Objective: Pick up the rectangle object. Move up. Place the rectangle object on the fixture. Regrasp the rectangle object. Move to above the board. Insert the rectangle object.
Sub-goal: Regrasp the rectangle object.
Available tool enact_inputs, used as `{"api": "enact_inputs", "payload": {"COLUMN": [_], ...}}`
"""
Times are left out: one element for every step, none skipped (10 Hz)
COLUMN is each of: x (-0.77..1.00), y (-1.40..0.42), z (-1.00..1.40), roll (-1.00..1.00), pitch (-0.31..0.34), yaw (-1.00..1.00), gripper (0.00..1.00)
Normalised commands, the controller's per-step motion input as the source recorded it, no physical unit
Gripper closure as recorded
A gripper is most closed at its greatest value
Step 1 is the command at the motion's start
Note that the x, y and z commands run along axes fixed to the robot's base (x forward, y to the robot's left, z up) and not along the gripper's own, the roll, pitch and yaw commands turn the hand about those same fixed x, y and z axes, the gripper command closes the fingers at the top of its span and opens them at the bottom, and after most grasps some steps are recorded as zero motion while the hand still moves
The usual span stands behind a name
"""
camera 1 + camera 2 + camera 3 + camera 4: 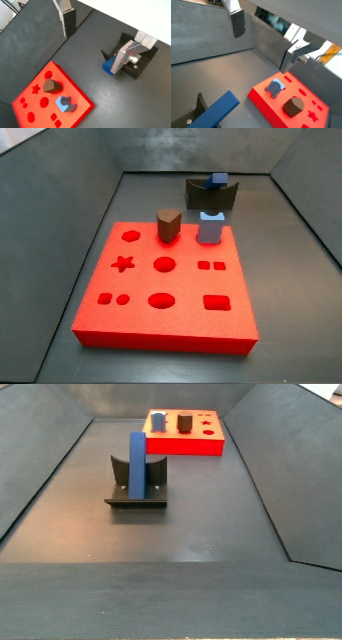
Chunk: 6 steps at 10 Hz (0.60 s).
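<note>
Blue bar parked on the fixture, claw hanging free above it.

From my seat the rectangle object [136,468] leans at a slant in the fixture [139,488], well apart from the board [185,436] with its brown peg [167,225] and pale-blue peg [210,229]. My gripper [100,32] is spread wide with nothing between the fingers [69,20], and the bar sits below it, near one plate in a wrist view [110,65].
</note>
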Motion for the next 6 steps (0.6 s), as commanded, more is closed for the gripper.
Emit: {"api": "enact_inputs", "payload": {"x": [-0.03, -0.03, -0.03, -0.02, -0.02, -0.01], "y": [-0.16, 0.01, 0.01, -0.02, -0.02, -0.02], "z": [0.03, 0.04, 0.02, 0.01, 0.01, 0.01], "roll": [1.0, 1.0, 1.0, 1.0, 1.0, 1.0], "pitch": [0.016, 0.013, 0.009, 0.004, 0.002, -0.002], "yaw": [0.01, 0.01, 0.01, 0.01, 0.01, 0.01], "gripper": [0.0, 0.0, 0.0, 0.0, 0.0, 0.0]}}
